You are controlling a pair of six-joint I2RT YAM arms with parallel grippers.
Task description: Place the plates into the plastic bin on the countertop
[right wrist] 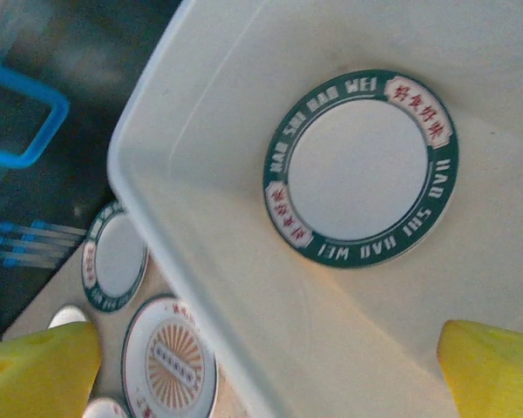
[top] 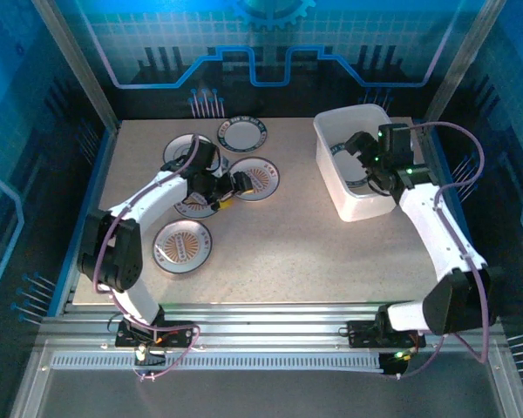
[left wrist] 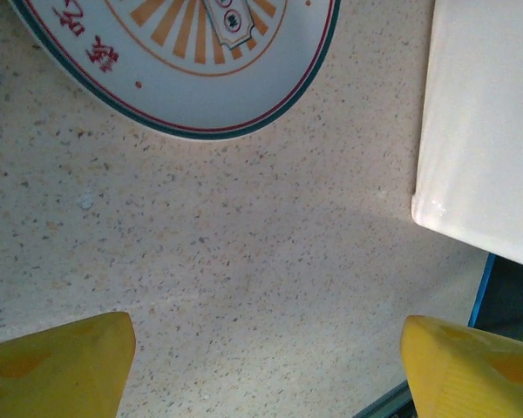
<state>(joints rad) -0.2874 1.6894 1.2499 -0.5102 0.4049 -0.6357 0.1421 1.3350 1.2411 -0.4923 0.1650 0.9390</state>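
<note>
Tabletop: flat beige speckled tabletop (top: 279,235) with blue edges, loose plates on its left half, bin at the far right.
Bin: white rectangular plastic bin (top: 359,202) with rounded corners, upright near the far right corner of the tabletop.
Plate in bin: round white plate with a dark green lettered rim (right wrist: 362,170), lying flat on the bin floor.
Far plates: a green-rimmed white plate (top: 244,133) by the far edge; a second green-rimmed plate (top: 176,150) to its left, partly covered by the left arm.
Sunburst plates: white plate with an orange sunburst centre (top: 260,178) at mid-left; a similar sunburst plate (top: 182,245) nearer the arm bases, well apart from the bin.
Hidden plate: one more plate (top: 194,209), mostly under the left wrist, pattern unclear.
Left jaws: spread wide, holding nothing, low over bare tabletop just short of the mid-left sunburst plate; yellow left fingertips (left wrist: 57,366) at either side of the speckled surface.
Right jaws: spread fully wide, holding nothing, above the bin opening and facing down at the plate inside; yellow right fingertips (right wrist: 492,370) at the lower corners of the wrist view.
</note>
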